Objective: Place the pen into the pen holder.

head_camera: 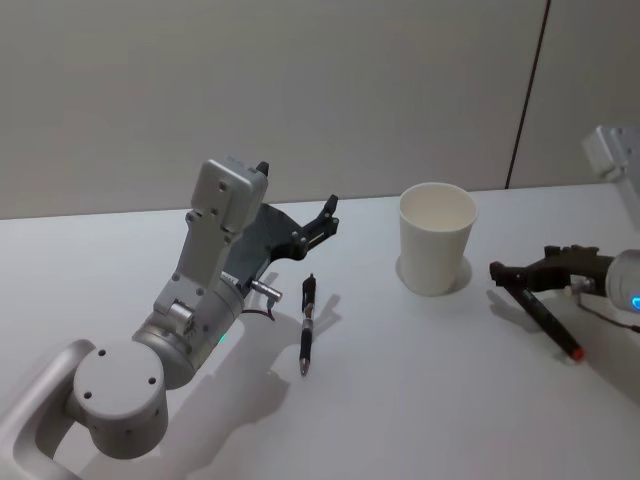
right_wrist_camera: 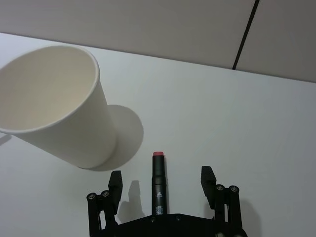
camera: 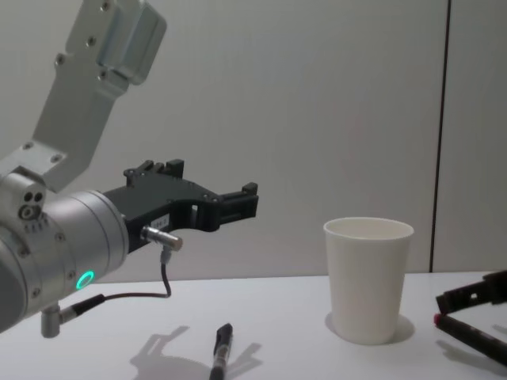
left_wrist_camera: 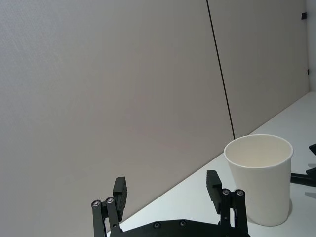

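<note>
1. The right pincer (right_wrist_camera: 161, 177) sits low over the table (head_camera: 420, 400), to the right of the pen holder. Its fingers (right_wrist_camera: 115, 180) are spread wide and pinch nothing.
2. In the right wrist view, a red-tipped pen (head_camera: 548, 322) lies in the gap between those fingers, about midway and touching neither. Its red end reaches just past the fingertips, and its dark barrel runs back under the pincer's body.
3. In the head view this pen lies slanted on the table, with its red end on the side nearer the robot.
4. The left pincer (left_wrist_camera: 167, 186) is held up in the air above the left half of the table. It is also spread and empty, and it faces the wall (head_camera: 300, 90) and the pen holder.
5. A black pen (head_camera: 307, 325) lies flat on the table below and just to the right of the left arm. It runs roughly front to back and nothing touches it.
6. The pen holder (head_camera: 437, 240), a plain white paper cup, stands upright on the table between the two pincers, nearer the right one. Its mouth is open and what shows of the inside is bare.
7. The black pen lies well to the left of the pen holder and the red-tipped pen near its right side. Both pens are outside it.
</note>
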You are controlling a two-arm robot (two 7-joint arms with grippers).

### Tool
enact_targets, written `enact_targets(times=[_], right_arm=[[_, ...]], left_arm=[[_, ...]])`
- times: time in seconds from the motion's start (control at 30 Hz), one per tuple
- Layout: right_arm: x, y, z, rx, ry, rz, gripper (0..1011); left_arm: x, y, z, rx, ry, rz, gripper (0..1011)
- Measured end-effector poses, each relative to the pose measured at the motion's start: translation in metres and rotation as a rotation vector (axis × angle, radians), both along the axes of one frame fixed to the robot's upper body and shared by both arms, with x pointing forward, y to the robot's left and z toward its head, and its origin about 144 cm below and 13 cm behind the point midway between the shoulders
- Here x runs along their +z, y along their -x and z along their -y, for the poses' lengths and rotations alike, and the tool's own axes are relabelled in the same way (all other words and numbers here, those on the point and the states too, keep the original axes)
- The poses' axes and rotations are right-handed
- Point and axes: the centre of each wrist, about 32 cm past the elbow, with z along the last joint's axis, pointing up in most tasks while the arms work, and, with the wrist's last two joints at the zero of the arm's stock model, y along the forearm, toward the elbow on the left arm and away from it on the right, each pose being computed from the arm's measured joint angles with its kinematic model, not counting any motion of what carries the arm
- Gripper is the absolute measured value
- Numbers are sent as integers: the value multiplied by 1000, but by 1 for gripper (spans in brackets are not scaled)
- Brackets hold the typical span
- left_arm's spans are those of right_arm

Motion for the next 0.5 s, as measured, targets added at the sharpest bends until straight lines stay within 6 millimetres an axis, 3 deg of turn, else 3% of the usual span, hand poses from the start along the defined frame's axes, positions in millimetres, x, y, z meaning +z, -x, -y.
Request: enact_targets(times=[0.5], right_arm=[[-10,-11,-10,22,23,-49,1001]], left_arm=[[0,0,0,0,0,0,1001]])
